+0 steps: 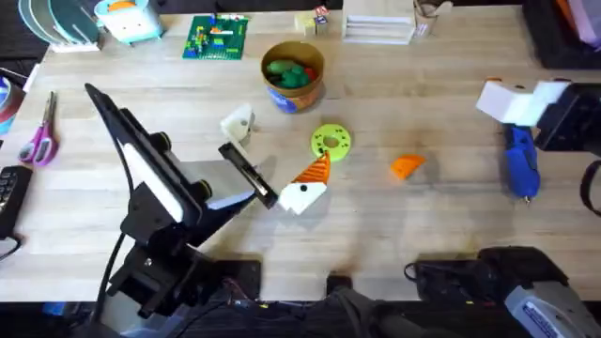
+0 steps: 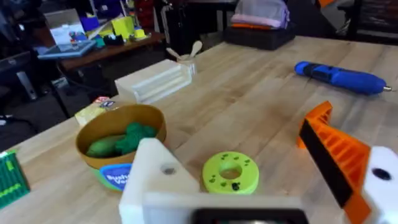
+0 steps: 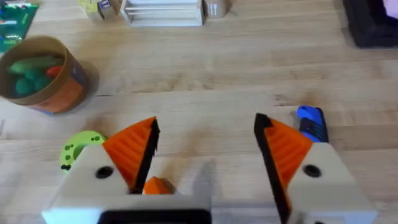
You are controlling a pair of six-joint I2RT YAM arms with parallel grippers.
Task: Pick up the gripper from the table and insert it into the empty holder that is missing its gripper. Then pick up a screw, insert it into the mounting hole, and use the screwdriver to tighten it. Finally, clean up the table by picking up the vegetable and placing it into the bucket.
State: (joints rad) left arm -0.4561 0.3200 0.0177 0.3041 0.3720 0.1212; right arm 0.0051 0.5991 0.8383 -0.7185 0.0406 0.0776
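A light wooden table (image 1: 394, 225) with plank grain. Lying on it: a small orange wedge (image 1: 408, 166) near the middle, a blue-handled screwdriver (image 1: 521, 162) toward the right edge, and a yellow-green disc with holes (image 1: 330, 141) just in front of a round tan bucket (image 1: 294, 76) holding green pieces. Farther back sit a green building-brick plate (image 1: 216, 38) and a pale wooden rack (image 1: 377, 23). Purple-handled scissors (image 1: 41, 131) lie at the left side.

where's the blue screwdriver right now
In the overhead view, the screwdriver lies on the table at the right side, right of the loose orange wedge.
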